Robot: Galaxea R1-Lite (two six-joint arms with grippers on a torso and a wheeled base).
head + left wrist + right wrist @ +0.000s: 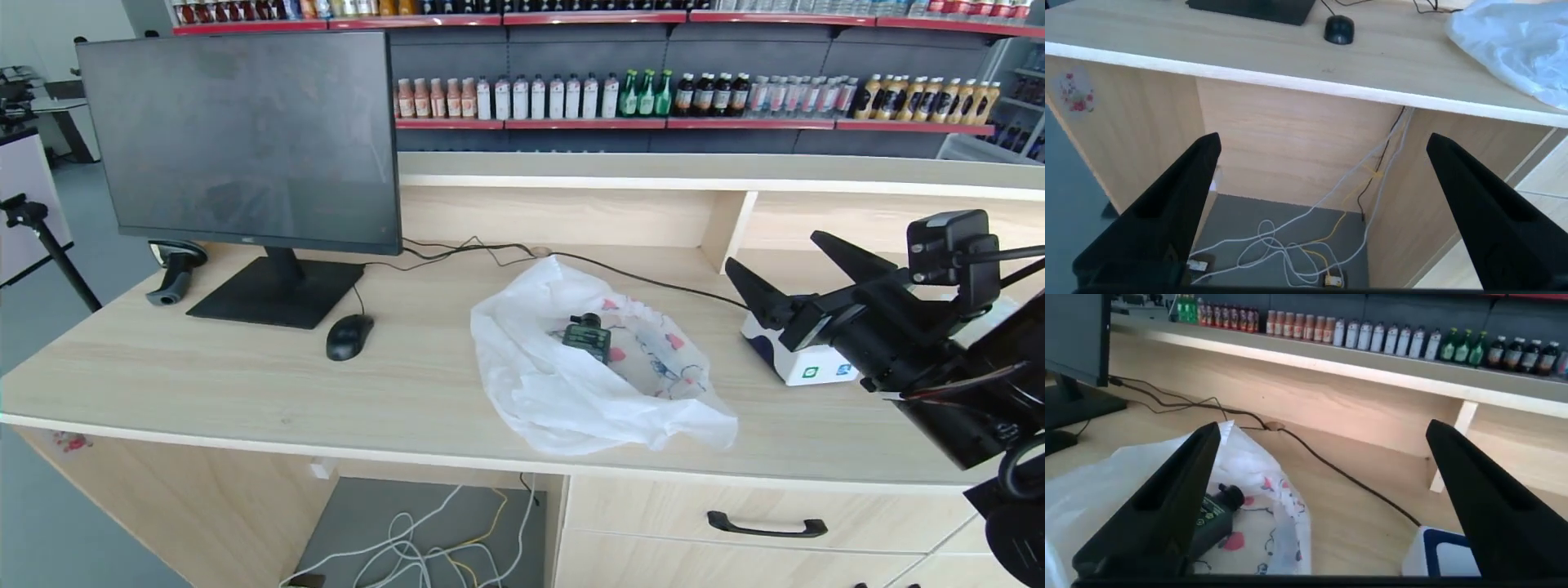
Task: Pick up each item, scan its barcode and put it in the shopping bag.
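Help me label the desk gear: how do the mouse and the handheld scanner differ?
The mouse is a low rounded dome; the handheld scanner has a curved handle. The mouse lies right of the monitor stand, the scanner left of it. Both are dark and rest on the counter.

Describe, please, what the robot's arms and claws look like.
The right claw has two matte black, wedge-shaped fingers tapering to points; the left claw looks the same. The right arm is black, with a boxy black camera on its wrist.
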